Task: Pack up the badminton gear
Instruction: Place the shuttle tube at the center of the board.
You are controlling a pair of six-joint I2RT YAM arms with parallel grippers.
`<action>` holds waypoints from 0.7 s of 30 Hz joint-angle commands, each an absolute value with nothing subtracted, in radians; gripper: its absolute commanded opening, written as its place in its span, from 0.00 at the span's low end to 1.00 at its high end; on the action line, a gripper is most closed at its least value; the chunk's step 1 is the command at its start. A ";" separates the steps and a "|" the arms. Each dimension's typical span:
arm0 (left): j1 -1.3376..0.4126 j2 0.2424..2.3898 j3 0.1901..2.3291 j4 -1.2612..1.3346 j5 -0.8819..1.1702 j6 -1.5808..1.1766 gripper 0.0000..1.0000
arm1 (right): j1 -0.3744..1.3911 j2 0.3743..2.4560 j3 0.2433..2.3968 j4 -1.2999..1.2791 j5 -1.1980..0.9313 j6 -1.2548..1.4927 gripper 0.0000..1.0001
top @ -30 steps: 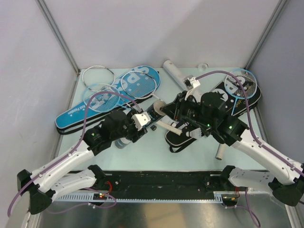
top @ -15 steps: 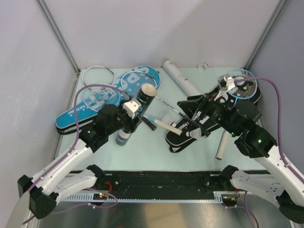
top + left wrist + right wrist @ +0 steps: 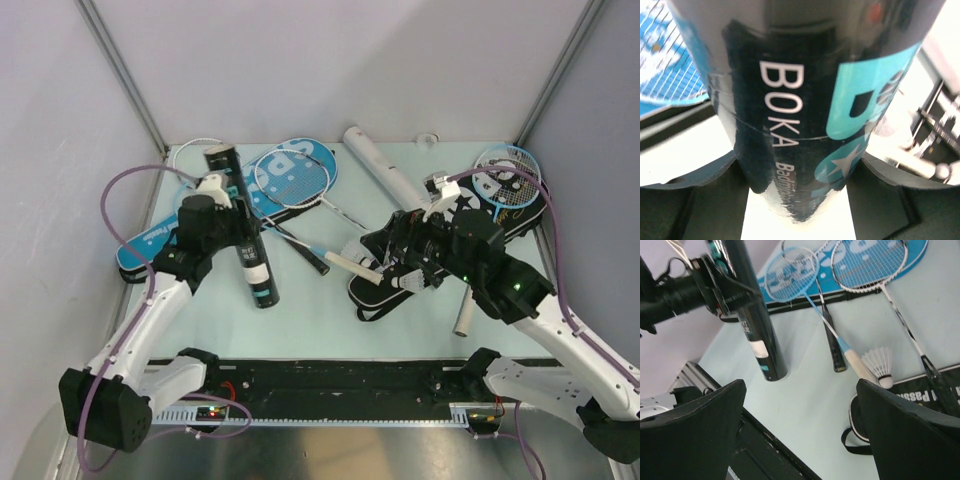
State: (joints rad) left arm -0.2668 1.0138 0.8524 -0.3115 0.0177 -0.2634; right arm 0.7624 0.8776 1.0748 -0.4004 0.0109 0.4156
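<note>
My left gripper [image 3: 222, 208] is shut on a black "BOKA" shuttle tube [image 3: 245, 240] at its upper half. The tube [image 3: 790, 100] leans, with its lower end down at the table and its top toward the back left. In the right wrist view the tube [image 3: 757, 335] stands left of centre. My right gripper [image 3: 800, 390] is open and empty above the table, near a white shuttlecock [image 3: 879, 362] lying at the edge of the black cover [image 3: 925, 390]. Three rackets [image 3: 292, 172] lie across the blue cover [image 3: 150, 245]. A fourth racket [image 3: 508, 180] lies on the black cover [image 3: 520, 215].
A white tube [image 3: 385, 165] lies at the back centre, a racket's pale handle in front of the black cover. Racket handles [image 3: 835, 347] cross the table's middle. Grey walls close in on three sides; a black rail [image 3: 340, 385] runs along the near edge.
The left arm swung the black tube from pointing at the right gripper to leaning at the left. The right gripper opened wide, pulled away to the right, then came back toward the centre.
</note>
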 commanded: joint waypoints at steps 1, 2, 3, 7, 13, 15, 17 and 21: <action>-0.187 0.972 0.811 -0.261 -0.086 -0.680 0.44 | 0.756 0.874 1.062 -0.408 -0.016 0.438 0.99; -0.178 0.954 0.788 -0.256 -0.109 -0.743 0.45 | 0.756 0.874 1.056 -0.408 -0.026 0.442 0.99; -0.174 0.936 0.754 -0.247 -0.136 -0.820 0.45 | 0.756 0.874 1.054 -0.407 -0.031 0.444 0.99; -0.169 0.858 0.637 -0.215 -0.222 -1.057 0.45 | 0.755 0.874 1.043 -0.404 -0.041 0.453 0.99; -0.170 0.750 0.456 -0.212 -0.282 -1.354 0.44 | 0.755 0.879 1.038 -0.412 -0.038 0.456 0.99; -0.172 0.715 0.397 -0.212 -0.303 -1.450 0.45 | 0.755 0.882 1.038 -0.414 -0.038 0.461 1.00; -0.173 0.692 0.348 -0.215 -0.327 -1.520 0.46 | 0.756 0.886 1.037 -0.410 -0.040 0.466 0.99; -0.175 0.673 0.289 -0.236 -0.349 -1.612 0.50 | 0.759 0.893 1.034 -0.404 -0.044 0.472 1.00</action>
